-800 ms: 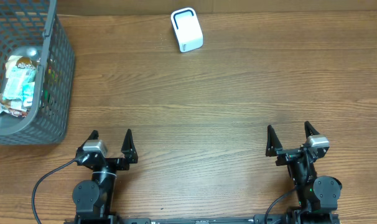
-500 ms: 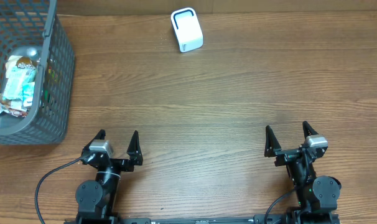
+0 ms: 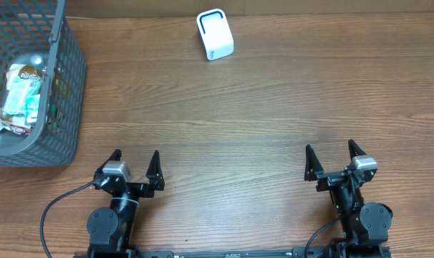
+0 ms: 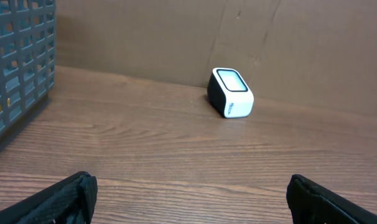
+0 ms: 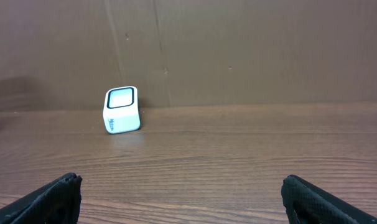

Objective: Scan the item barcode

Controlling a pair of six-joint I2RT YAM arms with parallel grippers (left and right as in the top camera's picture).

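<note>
A small white barcode scanner [image 3: 215,34] with a dark window stands at the far middle of the wooden table; it also shows as the scanner [image 4: 231,93] ahead of the left wrist and the scanner [image 5: 121,109] ahead of the right wrist. Packaged items [image 3: 22,95] lie inside a grey mesh basket [image 3: 65,115] at the far left. My left gripper [image 3: 134,163] rests open at the near left edge, nothing between its fingers. My right gripper [image 3: 330,157] is open at the near right, also holding nothing. Both are far from the scanner, but the left one is close to the basket.
A brown wall [image 5: 238,43] closes the back of the table behind the scanner. The basket's wall [image 4: 17,68] fills the left side of the left wrist view. Bare wood [image 3: 224,122] stretches between the grippers and the scanner.
The left gripper has shifted slightly to the right, then held still. The right gripper has barely moved. Both stay open.
</note>
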